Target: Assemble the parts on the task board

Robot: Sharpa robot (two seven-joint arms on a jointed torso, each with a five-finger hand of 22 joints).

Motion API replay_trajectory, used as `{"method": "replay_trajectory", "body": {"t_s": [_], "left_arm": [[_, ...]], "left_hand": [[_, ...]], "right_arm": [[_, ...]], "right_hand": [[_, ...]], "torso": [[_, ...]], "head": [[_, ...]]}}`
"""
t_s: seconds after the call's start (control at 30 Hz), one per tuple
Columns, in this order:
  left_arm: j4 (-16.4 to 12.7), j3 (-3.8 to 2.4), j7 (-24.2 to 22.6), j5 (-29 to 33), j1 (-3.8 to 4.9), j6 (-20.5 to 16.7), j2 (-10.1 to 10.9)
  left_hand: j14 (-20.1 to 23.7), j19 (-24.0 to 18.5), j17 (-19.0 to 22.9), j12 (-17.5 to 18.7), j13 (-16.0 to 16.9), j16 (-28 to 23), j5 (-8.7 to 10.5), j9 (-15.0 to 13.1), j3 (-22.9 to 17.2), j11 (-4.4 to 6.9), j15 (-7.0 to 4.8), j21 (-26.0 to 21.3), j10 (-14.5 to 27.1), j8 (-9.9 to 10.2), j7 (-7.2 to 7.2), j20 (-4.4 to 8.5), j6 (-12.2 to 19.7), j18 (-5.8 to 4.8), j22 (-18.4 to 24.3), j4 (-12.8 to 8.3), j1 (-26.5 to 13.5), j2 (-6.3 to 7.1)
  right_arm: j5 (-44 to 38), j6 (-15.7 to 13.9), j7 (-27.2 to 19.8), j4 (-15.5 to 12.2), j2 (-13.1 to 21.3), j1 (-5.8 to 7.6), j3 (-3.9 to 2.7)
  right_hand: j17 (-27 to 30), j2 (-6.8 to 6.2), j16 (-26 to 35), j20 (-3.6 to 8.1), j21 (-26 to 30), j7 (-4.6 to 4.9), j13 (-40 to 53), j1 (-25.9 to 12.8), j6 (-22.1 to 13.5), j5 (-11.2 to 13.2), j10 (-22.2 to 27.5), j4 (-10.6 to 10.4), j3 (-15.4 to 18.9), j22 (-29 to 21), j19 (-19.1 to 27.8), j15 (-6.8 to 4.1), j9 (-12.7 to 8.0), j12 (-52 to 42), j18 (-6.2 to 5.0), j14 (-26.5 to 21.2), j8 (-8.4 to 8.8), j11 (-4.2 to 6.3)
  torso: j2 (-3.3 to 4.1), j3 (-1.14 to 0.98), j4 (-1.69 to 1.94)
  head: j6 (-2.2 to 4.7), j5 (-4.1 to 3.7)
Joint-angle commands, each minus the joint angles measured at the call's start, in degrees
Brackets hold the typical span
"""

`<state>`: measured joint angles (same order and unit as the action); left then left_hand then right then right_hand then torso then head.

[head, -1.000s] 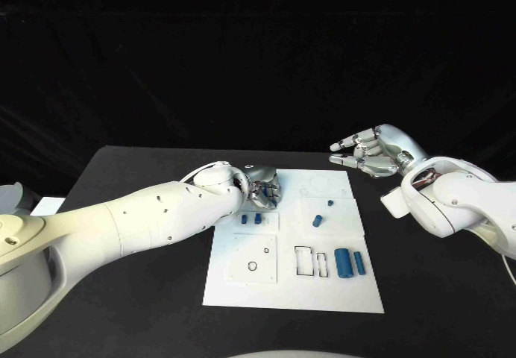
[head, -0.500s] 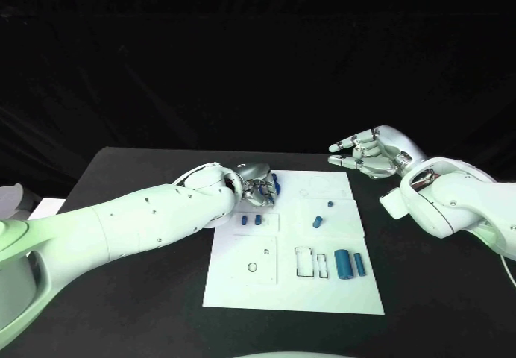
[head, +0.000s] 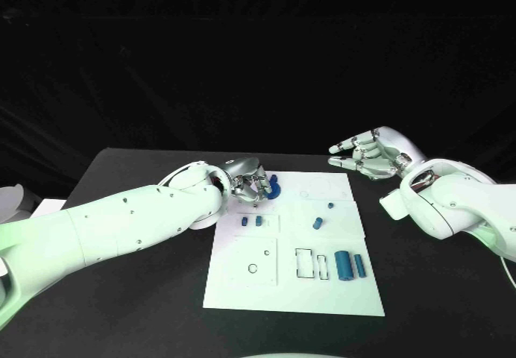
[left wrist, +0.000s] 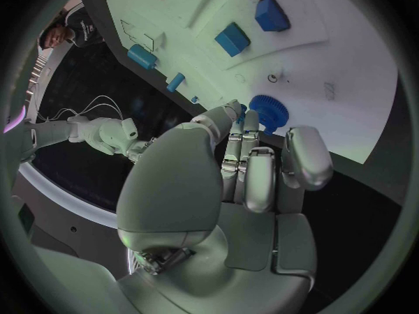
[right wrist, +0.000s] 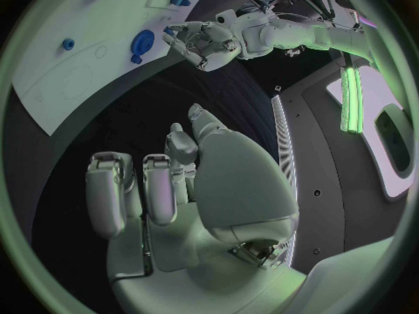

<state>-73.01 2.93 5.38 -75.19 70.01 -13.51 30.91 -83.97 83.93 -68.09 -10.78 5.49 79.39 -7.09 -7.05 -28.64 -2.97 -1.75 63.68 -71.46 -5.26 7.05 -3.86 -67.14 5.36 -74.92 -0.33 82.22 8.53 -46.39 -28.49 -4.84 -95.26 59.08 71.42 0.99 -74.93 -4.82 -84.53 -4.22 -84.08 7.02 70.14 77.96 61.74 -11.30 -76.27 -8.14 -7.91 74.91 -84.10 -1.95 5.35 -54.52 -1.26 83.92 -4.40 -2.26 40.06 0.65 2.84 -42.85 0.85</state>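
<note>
Blue gear (head: 274, 186) lies just beside the left hand (head: 248, 183), whose curled fingers hold a small blue part.

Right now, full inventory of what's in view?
Table: one, black, under everything.
Task board: one, white, middle of the table.
Gear: one, blue, toothed, on the board's far left corner beside the left hand's fingers.
Small parts: two, blue, side by side below the gear.
Pegs: two, blue, right of mid-board.
Cylinders: two, blue, near right side.
Left hand: silver, at the gear; holding a small blue part.
Right hand: silver, raised off the board's far right, holding nothing.
</note>
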Motion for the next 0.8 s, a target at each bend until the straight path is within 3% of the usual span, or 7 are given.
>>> {"method": "replay_trajectory", "body": {"t_s": [0.03, 0.17, 0.47, 0.8], "left_arm": [[-0.6, -0.13, 0.3, 1.1, 0.15, 0.2, 0.7], [-1.2, -0.16, 0.7, 1.1, 0.17, 1.0, 1.5], [-1.3, -0.08, 1.6, 0.8, 0.16, 3.1, 2.5], [-0.8, 0.18, 2.5, 0.4, 0.04, 5.7, 2.5]], "left_hand": [[-2.1, 2.7, 0.1, 0.4, 0.0, 0.0, -0.07, -0.1, -0.1, -0.05, 0.08, 0.0, -0.1, 0.2, 0.25, 0.09, -0.3, -0.93, -6.3, 0.0, -0.4, 0.07], [-2.1, 2.7, 0.1, 0.4, 0.0, 0.0, -0.05, -0.1, 0.0, -0.04, 0.07, 0.0, -0.2, 0.3, 0.25, 0.09, -0.4, -0.92, -6.3, 0.0, -0.5, 0.14], [-2.1, 2.7, 0.1, 0.4, 0.0, 0.0, -0.04, -0.1, 0.0, -0.04, 0.06, 0.0, -0.3, 0.3, 0.25, 0.08, -0.4, -0.91, -6.3, 0.0, -0.5, 0.18], [-2.0, 2.7, 0.3, 0.6, 0.0, -0.1, 0.04, -0.1, 0.1, -0.03, 0.06, 0.0, -0.4, 0.3, 0.22, 0.08, -0.4, -0.91, -6.3, 0.0, -0.8, 0.34]], "right_arm": [[0.0, 0.7, -0.6, 0.0, 0.0, -0.03, -0.01], [0.0, 0.8, -0.6, 0.1, -0.2, -0.03, -0.01], [0.0, 0.9, -0.6, 0.2, -0.3, -0.03, -0.01], [0.0, 0.9, -0.6, 0.2, -0.4, -0.03, -0.01]], "right_hand": [[-8.6, 0.37, 0.4, 0.11, 0.4, 0.16, -0.1, 0.2, -0.3, 0.0, 0.4, 0.1, 0.4, 8.2, -1.6, -0.03, 0.1, 0.1, -0.74, 4.5, 0.17, 0.10], [-8.6, 0.38, 0.4, 0.11, 0.4, 0.16, -0.1, 0.2, -0.3, 0.0, 0.4, 0.1, 0.4, 8.2, -1.6, -0.03, 0.1, 0.2, -0.74, 4.5, 0.16, 0.10], [-8.5, 0.38, 0.4, 0.11, 0.3, 0.16, -0.1, 0.2, -0.3, 0.0, 0.4, 0.1, 0.4, 8.2, -1.6, -0.03, 0.1, 0.2, -0.73, 4.5, 0.16, 0.10], [-8.5, 0.38, 0.4, 0.11, 0.3, 0.16, -0.1, 0.2, -0.3, 0.0, 0.4, 0.1, 0.4, 8.2, -1.6, -0.03, 0.1, 0.2, -0.73, 4.5, 0.16, 0.10]], "torso": [[0.02, 0.01, 0.08], [0.19, 0.07, -0.08], [0.07, 0.04, 0.01], [0.09, 0.05, -0.10]], "head": [[-0.04, -0.06], [-0.07, 0.09], [-0.36, 0.01], [-0.45, 0.16]]}}
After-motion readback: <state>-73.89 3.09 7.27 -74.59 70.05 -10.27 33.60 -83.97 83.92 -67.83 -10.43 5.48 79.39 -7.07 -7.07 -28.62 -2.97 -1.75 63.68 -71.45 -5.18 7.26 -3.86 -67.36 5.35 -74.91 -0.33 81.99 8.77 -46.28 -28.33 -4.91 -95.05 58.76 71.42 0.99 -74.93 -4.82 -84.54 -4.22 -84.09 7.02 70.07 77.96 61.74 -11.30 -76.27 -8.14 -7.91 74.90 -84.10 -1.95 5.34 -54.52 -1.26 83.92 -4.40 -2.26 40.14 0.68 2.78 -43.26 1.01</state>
